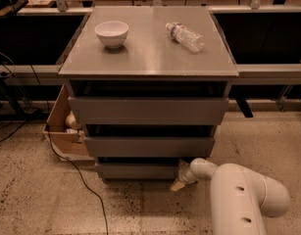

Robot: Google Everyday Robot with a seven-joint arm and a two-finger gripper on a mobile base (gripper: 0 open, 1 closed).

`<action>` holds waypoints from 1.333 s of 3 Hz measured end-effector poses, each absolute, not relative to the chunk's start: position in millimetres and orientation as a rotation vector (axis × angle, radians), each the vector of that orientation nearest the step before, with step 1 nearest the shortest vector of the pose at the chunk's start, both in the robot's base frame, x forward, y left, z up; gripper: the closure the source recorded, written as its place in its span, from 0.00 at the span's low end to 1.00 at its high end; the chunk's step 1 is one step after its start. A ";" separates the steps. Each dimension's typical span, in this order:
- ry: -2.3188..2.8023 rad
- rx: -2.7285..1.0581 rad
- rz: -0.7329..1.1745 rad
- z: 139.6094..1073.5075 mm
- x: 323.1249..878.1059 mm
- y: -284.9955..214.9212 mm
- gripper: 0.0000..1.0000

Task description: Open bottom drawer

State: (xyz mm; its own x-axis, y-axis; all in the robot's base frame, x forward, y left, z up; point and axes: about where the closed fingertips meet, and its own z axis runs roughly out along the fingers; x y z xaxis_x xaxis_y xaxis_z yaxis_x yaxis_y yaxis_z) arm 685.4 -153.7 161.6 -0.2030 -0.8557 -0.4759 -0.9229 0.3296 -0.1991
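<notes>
- A grey three-drawer cabinet (pixel 149 62) stands on a speckled terrazzo floor (pixel 37 199), seen from above and in front.
- The bottom drawer (pixel 137 171) is the lowest of the three flat, handleless grey fronts. It sits just above the floor and looks the smallest.
- Its front lies set back under the middle drawer (pixel 149 147), which in turn lies under the larger top drawer (pixel 147 110). A dark gap separates each front from the next.
- The robot's white arm (pixel 245 199) comes in from the lower right of the view, low over the floor.
- The gripper (pixel 179 182) is at the right end of the bottom drawer front, close to its lower corner, with a pale yellowish tip pointing down towards the floor.
- Whether the gripper is open or closed, and whether it has hold of the drawer, cannot be told from this view.
- On the cabinet top, a white bowl (pixel 112 33) stands upright at the back left.
- A clear plastic bottle (pixel 185 36) lies on its side at the back right, well apart from the bowl.
- An open cardboard box (pixel 62 133) sits on the floor against the cabinet's left side.
- A black cable (pixel 84 182) trails across the floor in front of the box.
</notes>
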 end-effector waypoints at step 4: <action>2.074 -1.545 0.176 190.0 682.3 -157.4 0.44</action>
